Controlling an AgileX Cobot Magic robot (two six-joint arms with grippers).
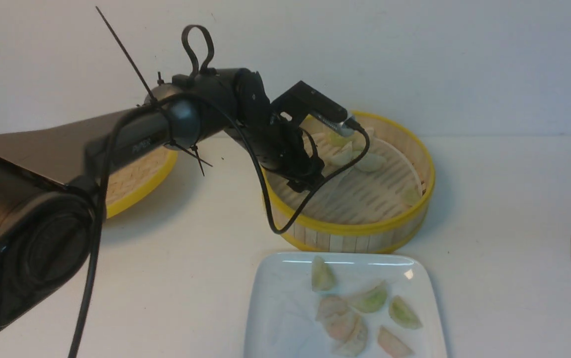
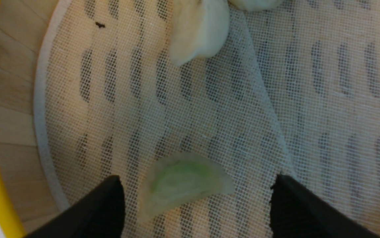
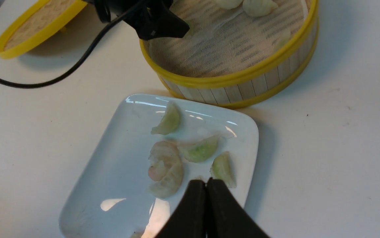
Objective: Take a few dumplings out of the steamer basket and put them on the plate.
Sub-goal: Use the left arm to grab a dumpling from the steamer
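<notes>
Smooth matte white tabletop (image 1: 514, 209) fills the lower scene and meets a plain off-white wall (image 1: 439, 54) along a straight seam at the back. Light is soft and even, and shadows on the surface are faint with blurry edges. A few tiny dark specks (image 3: 307, 115) mark the tabletop.

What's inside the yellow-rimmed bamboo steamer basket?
White mesh liner, several pale crescent dumplings, and the open left pincer straddling a green-filled one. The left arm hides part of the floor.
</notes>
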